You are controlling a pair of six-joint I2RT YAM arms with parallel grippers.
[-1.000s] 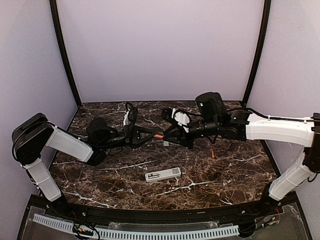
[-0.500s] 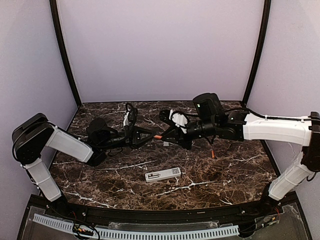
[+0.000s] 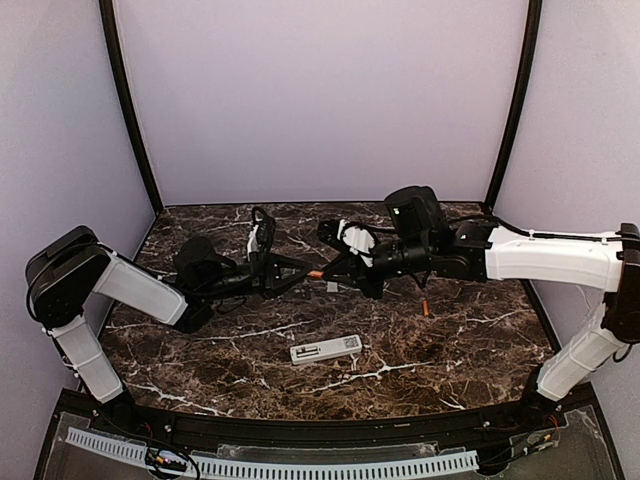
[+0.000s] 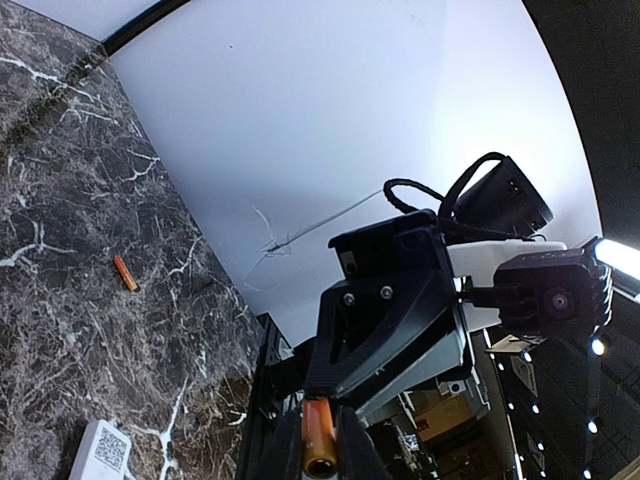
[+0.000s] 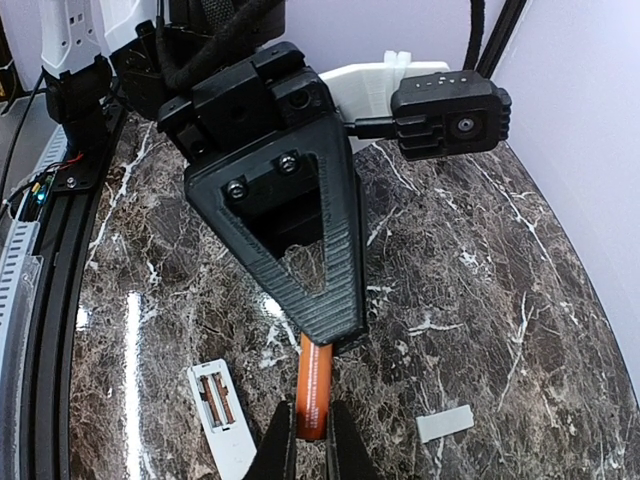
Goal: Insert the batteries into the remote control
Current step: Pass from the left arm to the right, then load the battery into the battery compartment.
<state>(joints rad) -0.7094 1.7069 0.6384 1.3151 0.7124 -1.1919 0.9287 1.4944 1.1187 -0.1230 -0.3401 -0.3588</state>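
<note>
Lying nearest the arm bases, battery slot facing up, the remote control (image 3: pixel 326 349) rests flat on the table (image 3: pixel 200 350). Farther back and to the right, a loose battery (image 3: pixel 425 307) lies on the table, well apart from it. Beyond, the left end effector (image 3: pixel 305 272) and right end effector (image 3: pixel 329 272) meet tip to tip, each closed narrowly on an opposite end of one orange battery (image 3: pixel 316 272).

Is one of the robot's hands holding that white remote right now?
No: the remote control lies by itself on the table, with the left gripper and right gripper both at a battery farther back.
</note>
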